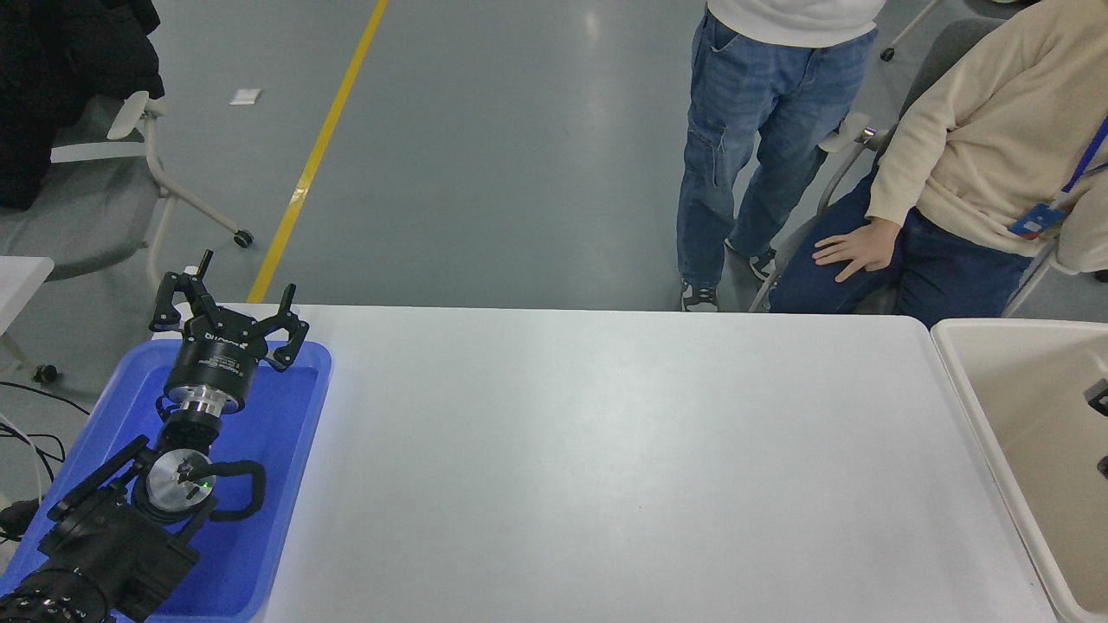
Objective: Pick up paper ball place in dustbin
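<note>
The left arm [112, 519] reaches up from the lower left corner of the frame, its gripper [227, 313] pointing toward the top with fingers spread apart. At the right edge, mid-height, only small black bits of the right gripper [1100, 398] show.

Tray [286, 484] on table [606, 467] left; dustbin [978, 407] beside table's right edge.

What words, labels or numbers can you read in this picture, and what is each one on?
White print on the left gripper body, parked over the blue tray: too small and skewed to read.
Blue badge on the seated person's lanyard: print is too small to read.
Nothing else carries text.
</note>
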Controlling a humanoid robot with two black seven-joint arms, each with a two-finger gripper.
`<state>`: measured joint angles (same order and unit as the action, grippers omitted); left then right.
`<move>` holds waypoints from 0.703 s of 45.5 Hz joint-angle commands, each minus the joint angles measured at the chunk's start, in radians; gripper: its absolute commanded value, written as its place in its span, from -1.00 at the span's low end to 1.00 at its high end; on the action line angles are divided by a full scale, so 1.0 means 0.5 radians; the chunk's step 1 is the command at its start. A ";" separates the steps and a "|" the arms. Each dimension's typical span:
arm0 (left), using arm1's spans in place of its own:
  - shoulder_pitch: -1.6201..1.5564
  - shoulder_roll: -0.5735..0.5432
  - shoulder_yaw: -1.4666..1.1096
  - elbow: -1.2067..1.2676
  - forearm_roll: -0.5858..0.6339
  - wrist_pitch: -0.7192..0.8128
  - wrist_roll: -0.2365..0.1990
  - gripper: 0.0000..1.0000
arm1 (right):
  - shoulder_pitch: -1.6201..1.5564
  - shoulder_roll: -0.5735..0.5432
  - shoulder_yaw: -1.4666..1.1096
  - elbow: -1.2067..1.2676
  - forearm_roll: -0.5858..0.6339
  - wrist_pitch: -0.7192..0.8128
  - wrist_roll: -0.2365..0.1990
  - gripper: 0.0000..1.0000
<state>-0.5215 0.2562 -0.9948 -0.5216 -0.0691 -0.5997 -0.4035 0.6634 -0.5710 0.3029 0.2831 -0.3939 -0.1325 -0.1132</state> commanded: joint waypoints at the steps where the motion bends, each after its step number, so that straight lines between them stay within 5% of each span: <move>1: 0.000 0.000 0.002 0.000 0.000 0.000 0.000 1.00 | -0.191 -0.140 1.054 0.587 -0.001 0.013 -0.001 1.00; 20: 0.000 0.000 0.002 0.000 0.003 0.003 0.000 1.00 | -0.345 0.099 1.563 1.253 -0.001 0.093 0.030 1.00; 24: 0.000 0.000 0.002 0.000 0.003 0.003 0.000 1.00 | -0.357 0.221 1.640 1.275 -0.001 0.093 0.204 1.00; 32: 0.000 0.000 0.002 0.000 0.000 0.003 0.000 1.00 | -0.437 0.402 1.631 1.321 -0.001 0.093 0.836 1.00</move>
<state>-0.5216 0.2562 -0.9940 -0.5214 -0.0684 -0.5983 -0.4035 0.4898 -0.4899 1.0524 0.8772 -0.3943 -0.0912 0.0201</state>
